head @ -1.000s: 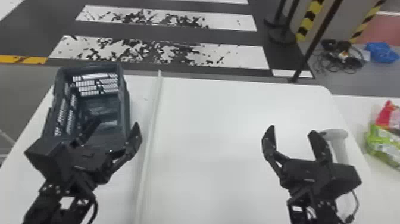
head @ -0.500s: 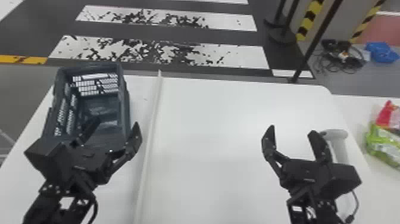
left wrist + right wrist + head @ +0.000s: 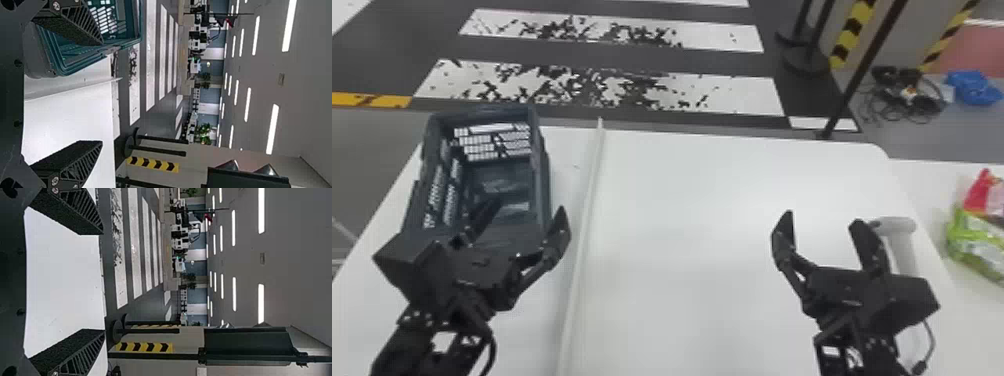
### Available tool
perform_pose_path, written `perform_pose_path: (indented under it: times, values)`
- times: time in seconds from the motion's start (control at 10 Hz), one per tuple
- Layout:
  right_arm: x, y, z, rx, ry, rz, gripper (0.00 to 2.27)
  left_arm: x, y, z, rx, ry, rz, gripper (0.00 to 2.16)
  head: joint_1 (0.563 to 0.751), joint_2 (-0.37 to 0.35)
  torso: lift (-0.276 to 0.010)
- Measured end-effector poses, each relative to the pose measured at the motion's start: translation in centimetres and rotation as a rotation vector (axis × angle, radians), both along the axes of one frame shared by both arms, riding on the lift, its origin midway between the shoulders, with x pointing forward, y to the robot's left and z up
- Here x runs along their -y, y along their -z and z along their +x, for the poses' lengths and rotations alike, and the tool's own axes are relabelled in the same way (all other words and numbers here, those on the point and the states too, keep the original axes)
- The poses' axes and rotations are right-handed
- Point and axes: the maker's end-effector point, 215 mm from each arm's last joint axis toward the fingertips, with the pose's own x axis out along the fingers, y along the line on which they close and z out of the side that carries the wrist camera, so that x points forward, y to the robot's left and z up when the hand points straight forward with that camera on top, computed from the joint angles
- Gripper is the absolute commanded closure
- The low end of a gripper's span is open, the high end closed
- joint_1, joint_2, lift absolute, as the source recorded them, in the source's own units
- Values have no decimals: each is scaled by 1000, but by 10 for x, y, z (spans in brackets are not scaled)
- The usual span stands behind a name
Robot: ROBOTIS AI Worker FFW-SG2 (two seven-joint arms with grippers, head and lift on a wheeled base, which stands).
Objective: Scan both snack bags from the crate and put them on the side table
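My left gripper is open over the near end of the dark crate, nothing between its fingers; in the left wrist view the left gripper stands wide beside the crate. My right gripper is open above the right part of the table, and the right gripper holds nothing in its wrist view. Just behind it stands the white scanner, partly covered. On the side table at the right edge lie a red snack bag and a green one, touching.
The white main table has a raised pale strip running front to back, right of the crate. Dark posts stand on the floor beyond, with cables and a blue bundle at the back right.
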Motion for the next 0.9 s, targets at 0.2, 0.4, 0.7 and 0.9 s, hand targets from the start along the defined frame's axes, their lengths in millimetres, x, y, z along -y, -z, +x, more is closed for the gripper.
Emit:
perform_pose_path:
  times: [0.2, 0.4, 0.7, 0.9]
  values:
    - [0, 0, 0, 0, 0, 0, 33, 0, 0, 0, 0, 0, 0, 103, 695, -63, -87]
    - [-1, -1, 0, 1, -1, 1, 33, 0, 0, 0, 0, 0, 0, 103, 695, -62, -87]
    - [-2, -1, 1, 2, -3, 2, 33, 0, 0, 0, 0, 0, 0, 103, 695, -61, -87]
    - [-2, 0, 0, 1, -3, 2, 33, 0, 0, 0, 0, 0, 0, 103, 695, -61, -87]
